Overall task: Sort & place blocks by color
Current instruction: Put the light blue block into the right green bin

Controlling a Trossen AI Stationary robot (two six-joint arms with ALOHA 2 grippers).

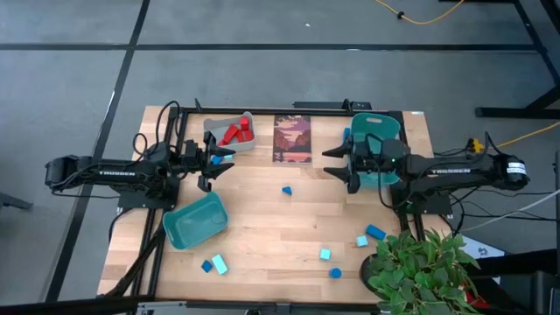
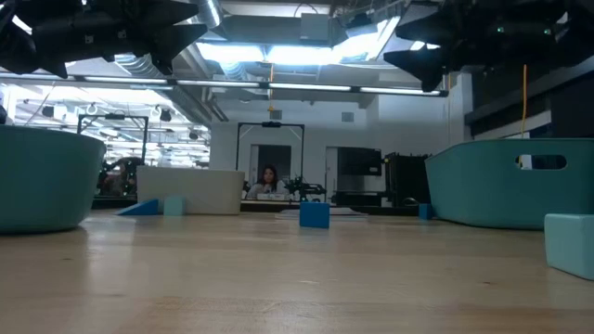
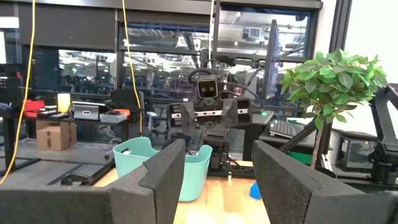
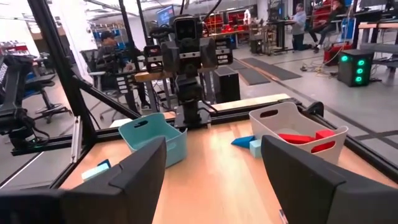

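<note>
White lettering on each arm is too small to read. The left gripper [image 1: 220,164] and right gripper [image 1: 335,164] hover with jaws apart, empty. Red blocks [image 1: 236,132] sit in the grey bin [image 1: 214,125] at the bench's [image 1: 262,227] far edge (blue and cyan ones lie scattered toward the near edge).

table [image 1: 271,227]: pale wood, smooth | bins [image 1: 194,220]: glossy plastic | fingers [image 3: 163,180]: matt

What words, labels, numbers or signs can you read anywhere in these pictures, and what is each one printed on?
"TROSSEN" probably: small white lettering on the left arm, too small to be sure.
Similar white lettering on the right arm: too small to read.
Picture card: an image only, no legible words.
Bins, blocks and room background: no readable text.
</note>
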